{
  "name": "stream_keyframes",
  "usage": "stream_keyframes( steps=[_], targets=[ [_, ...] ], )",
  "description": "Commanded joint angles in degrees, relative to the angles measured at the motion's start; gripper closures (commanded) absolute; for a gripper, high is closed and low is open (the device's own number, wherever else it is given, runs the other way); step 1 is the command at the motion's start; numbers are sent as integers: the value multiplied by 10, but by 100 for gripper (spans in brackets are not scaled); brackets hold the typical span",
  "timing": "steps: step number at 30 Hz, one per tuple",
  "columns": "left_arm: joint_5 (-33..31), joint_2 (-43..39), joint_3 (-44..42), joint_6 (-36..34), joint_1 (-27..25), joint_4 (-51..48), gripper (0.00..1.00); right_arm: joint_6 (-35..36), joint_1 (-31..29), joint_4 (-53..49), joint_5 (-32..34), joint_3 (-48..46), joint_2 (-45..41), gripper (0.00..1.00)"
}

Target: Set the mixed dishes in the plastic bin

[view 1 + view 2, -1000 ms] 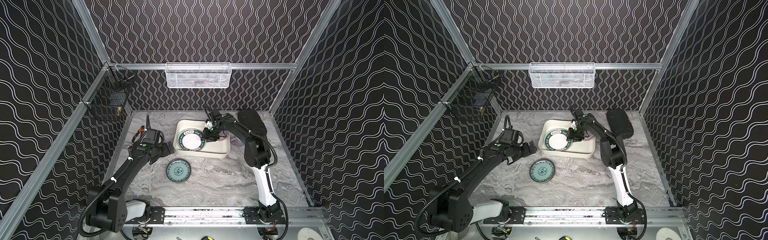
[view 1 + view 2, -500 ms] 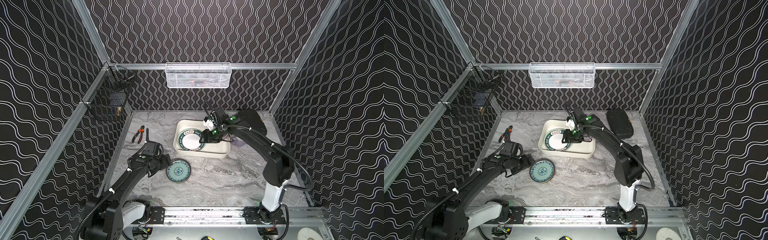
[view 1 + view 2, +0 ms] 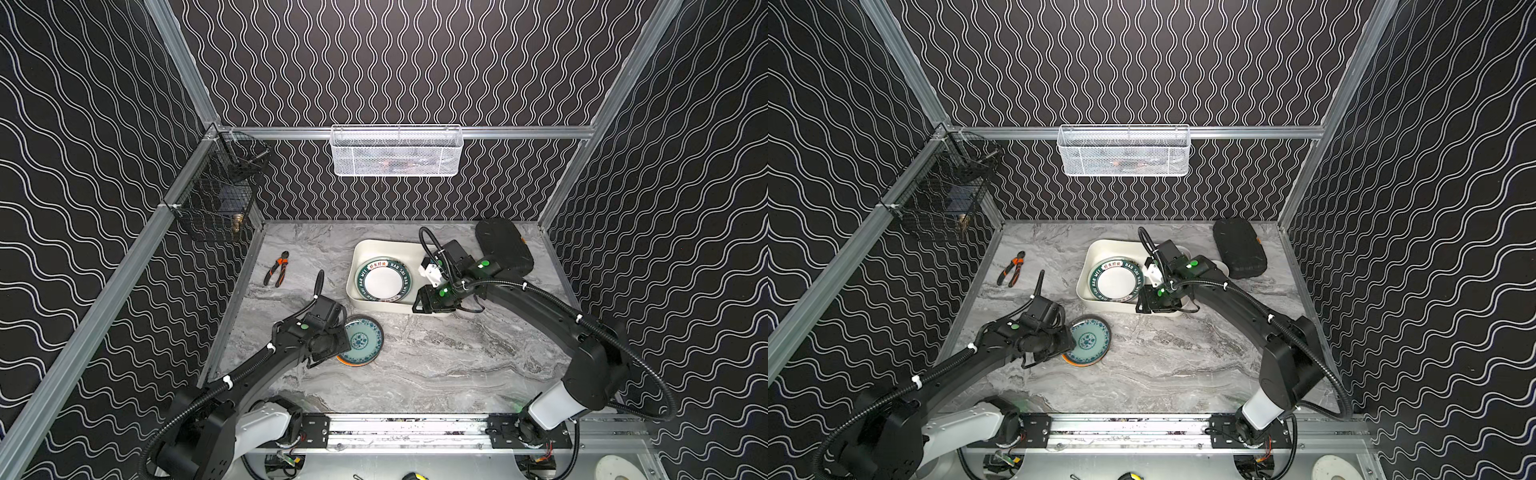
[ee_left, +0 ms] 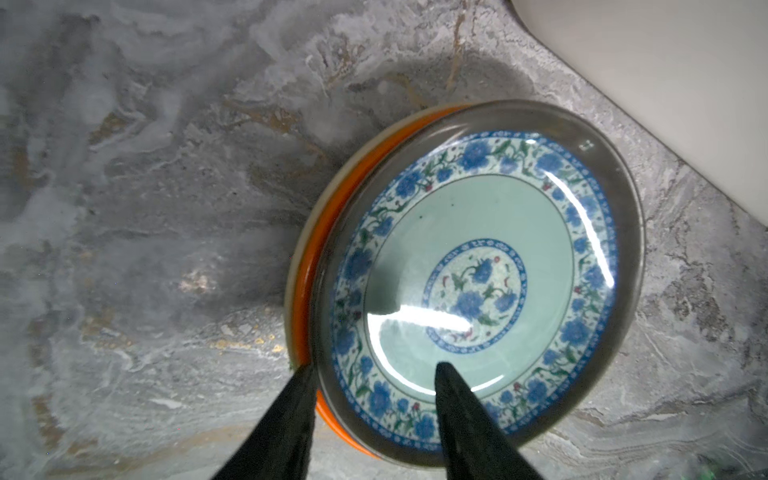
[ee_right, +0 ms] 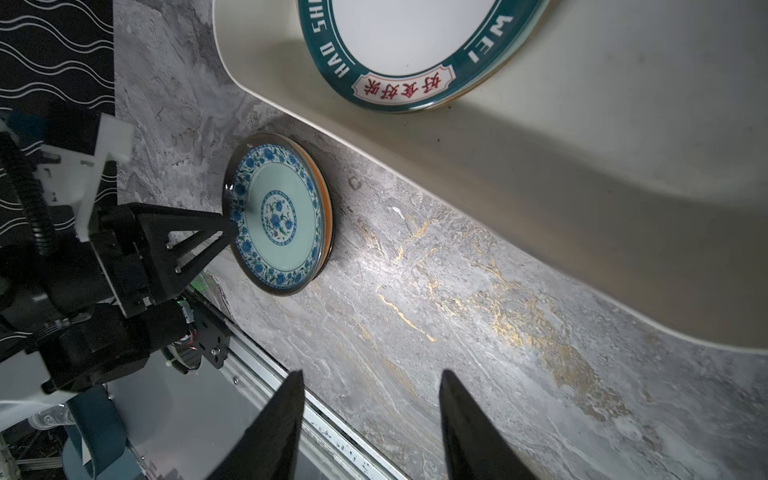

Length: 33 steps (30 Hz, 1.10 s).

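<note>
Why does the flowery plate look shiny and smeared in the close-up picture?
Left wrist view: a white glare streak crosses the teal plate, a dark shadow lies beside the streak, and the plate's rim is blurred. Right wrist view: the same plate looks sharp.

We are finding the plastic bin (image 3: pixel 390 248) sitting toward the back middle of the table (image 3: pixel 436 365), with the lettered plate (image 3: pixel 383 279) lying in it. The floral plate (image 3: pixel 362 341) is lying over a lower plate (image 4: pixel 305 266) at the bin's 7 o'clock. The pliers (image 3: pixel 276 270) are lying at its 9, the hard case (image 3: pixel 503 245) at its 2, and the mesh basket (image 3: pixel 397 151) is hanging at its 12.
</note>
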<state>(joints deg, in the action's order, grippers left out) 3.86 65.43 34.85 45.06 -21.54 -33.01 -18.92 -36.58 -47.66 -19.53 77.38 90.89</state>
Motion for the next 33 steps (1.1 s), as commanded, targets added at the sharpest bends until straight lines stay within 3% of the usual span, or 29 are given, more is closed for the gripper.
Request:
stream_keyframes(
  steps=[1,9,17,23,33],
  targets=[
    [-34,3,2,7,-3,0,50,-7,0,11,11,-12,-19,46],
    [-31,33,9,3,-4,18,51,0,0,-3,31,-36,-45,46],
    [-38,61,24,-7,-10,26,60,5,1,-8,37,-34,-44,46],
    [-32,82,34,-14,-12,34,74,8,3,-11,43,-26,-36,46],
    [-21,106,47,-24,-16,41,81,7,5,37,-6,-50,-2,52]
  ],
)
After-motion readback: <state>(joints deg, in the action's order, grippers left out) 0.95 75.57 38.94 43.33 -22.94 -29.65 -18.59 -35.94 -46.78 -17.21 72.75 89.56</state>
